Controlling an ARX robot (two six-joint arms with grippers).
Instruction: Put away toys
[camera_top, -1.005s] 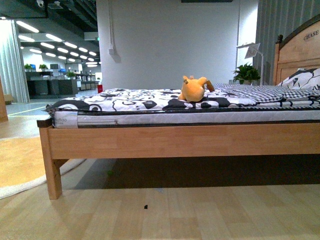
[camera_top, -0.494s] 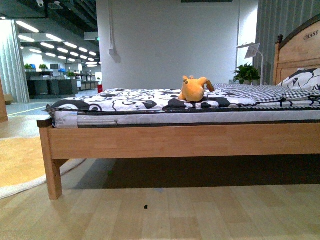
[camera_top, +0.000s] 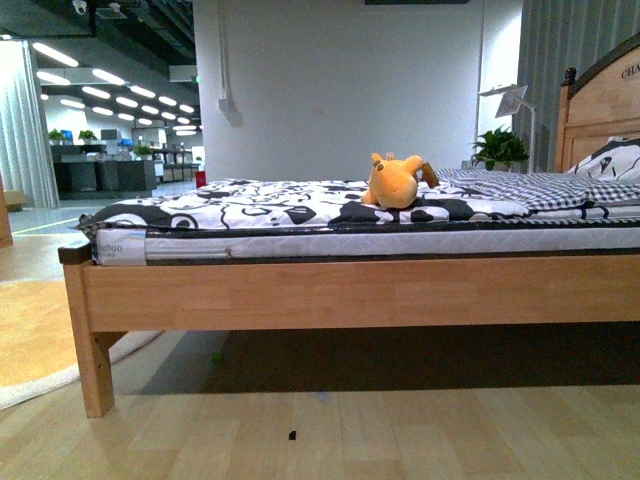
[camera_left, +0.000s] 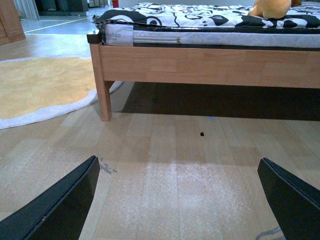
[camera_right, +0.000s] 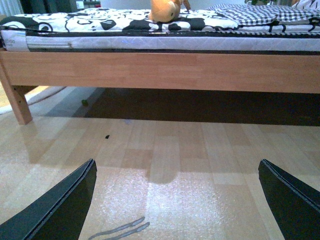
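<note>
An orange-yellow plush toy (camera_top: 394, 182) lies on the black-and-white patterned bedspread (camera_top: 280, 200) of a wooden bed, towards the pillow end. The left wrist view catches only its lower part (camera_left: 270, 8) at the frame edge, and it shows in the right wrist view as well (camera_right: 165, 10). My left gripper (camera_left: 177, 200) is open, low over the wooden floor, with nothing between its black fingers (camera_left: 60, 205). The right gripper (camera_right: 177, 200) is open too, over bare floor, well short of the bed. Neither arm appears in the front view.
The bed's wooden side rail (camera_top: 360, 292) and corner leg (camera_top: 88, 350) stand ahead of me, with dark space beneath. A yellow rug with white border (camera_left: 40, 90) lies left. The headboard (camera_top: 600, 110), a pillow, a potted plant (camera_top: 500, 148) and a lamp are far right.
The front view has shifted: the bed now looks nearer and larger, and the plush toy sits slightly further right in the frame. The toy itself has not moved on the bed.
</note>
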